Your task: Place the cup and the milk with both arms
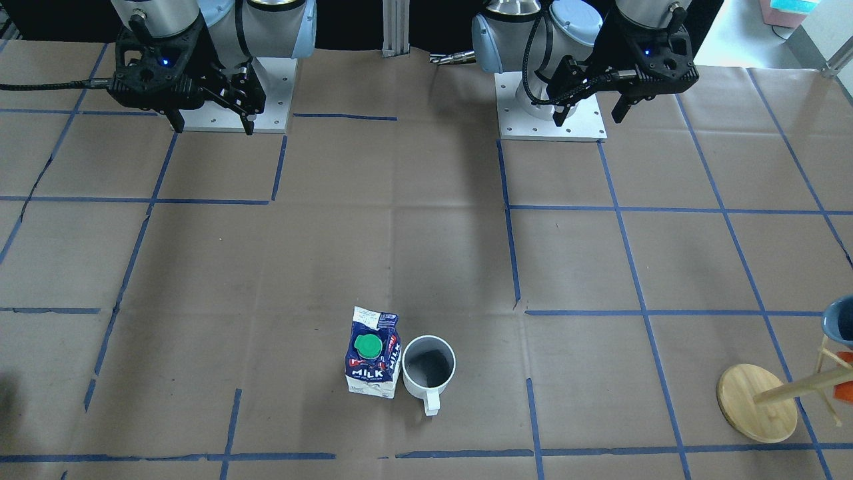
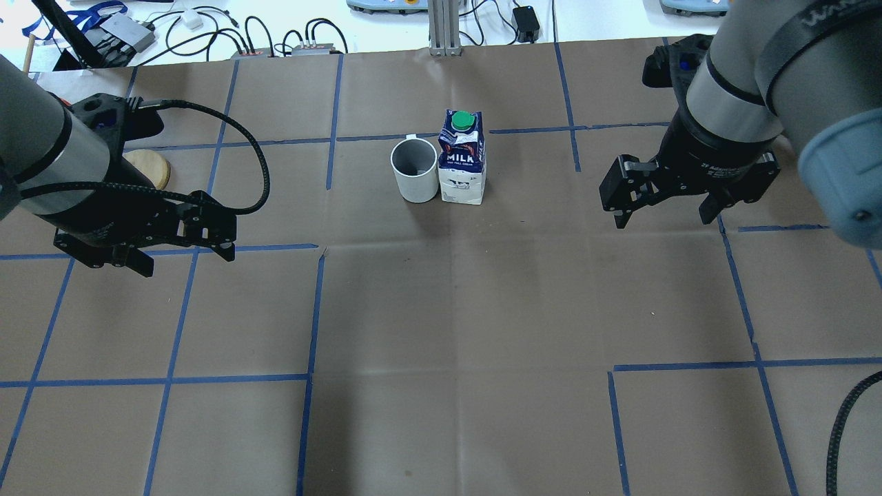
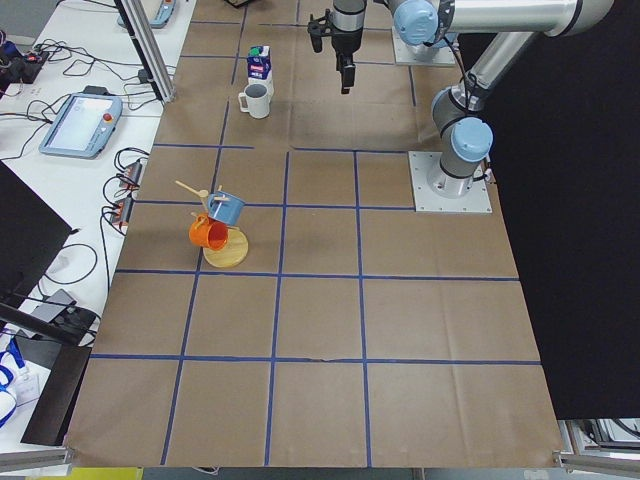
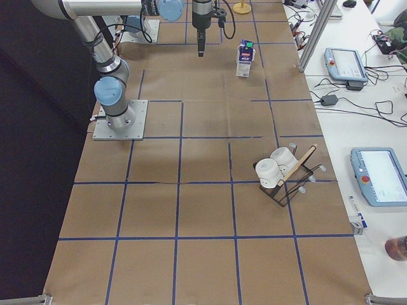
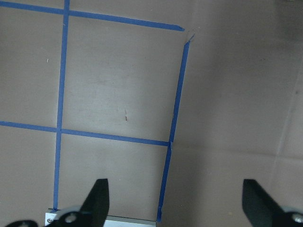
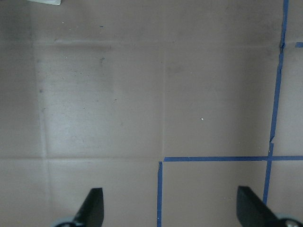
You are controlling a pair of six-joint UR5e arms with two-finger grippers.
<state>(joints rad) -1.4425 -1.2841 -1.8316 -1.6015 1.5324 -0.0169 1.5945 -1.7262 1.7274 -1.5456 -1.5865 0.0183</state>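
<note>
two grippers hang empty over a brown paper table (image 1: pixel 426 233) marked with blue tape.

front-facing view: the right gripper (image 1: pixel 213 123) is at upper left and the left gripper (image 1: pixel 586 113) at upper right. both have jaws spread wide and hold nothing. the milk (image 1: pixel 373 353) stands upright at lower centre, green cap up. the cup (image 1: pixel 428 365) is just to its right, touching or nearly so, handle toward the bottom edge. a wooden mug stand (image 1: pixel 756 403) sits at lower right.

overhead view: the cup is left of the milk at upper centre. the grippers sit well apart at mid left and mid right, fingers wide.

left side view: cup and milk appear small near the top. the stand carries a blue mug (image 3: pixel 226 208) and an orange mug (image 3: pixel 205 234).

right side view: the milk is at upper centre and the cup seems hidden behind it. a black rack (image 4: pixel 283 175) with white cup-like things sits lower down.

wrist views: each shows only bare paper and tape between widely spread fingertips.

likely risks: cup and milk stand so close that a finger lowered between them could topple the tall, light carton or shove the cup. both arms reaching for one spot could also bump each other.
</note>
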